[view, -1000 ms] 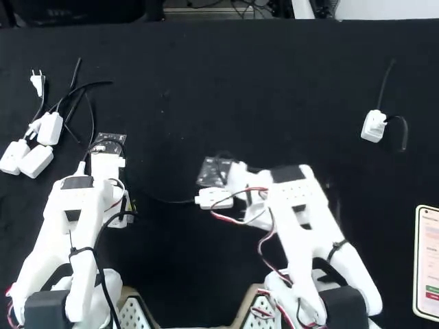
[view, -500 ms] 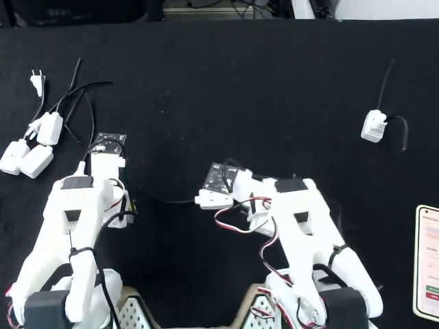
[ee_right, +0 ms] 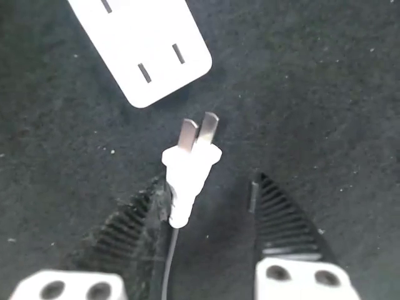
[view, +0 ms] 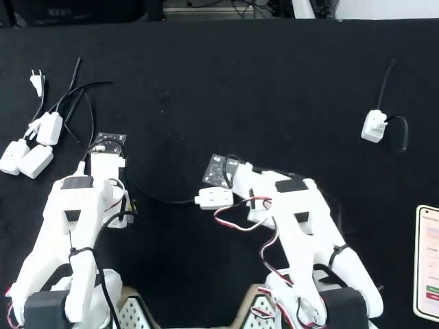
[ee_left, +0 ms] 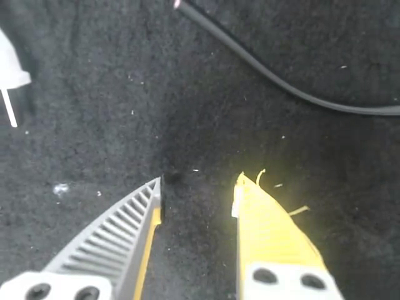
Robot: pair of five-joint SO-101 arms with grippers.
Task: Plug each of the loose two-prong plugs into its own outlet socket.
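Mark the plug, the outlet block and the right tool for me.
plug (ee_right: 189,165): right wrist view, white body behind the prongs.
outlet block (ee_right: 140,44): right wrist view, flat white face.
right tool (ee_right: 211,184): right wrist view, midway between its fingertips.

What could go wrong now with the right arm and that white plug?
The plug lies off-centre against one finger of the open right gripper, so closing may twist it. Its prongs are not lined up with the slots of the outlet strip; pushing could shove it.

We note the outlet block cut off at the right wrist view's edge; a white plug and black cable run off the left wrist view's edge.
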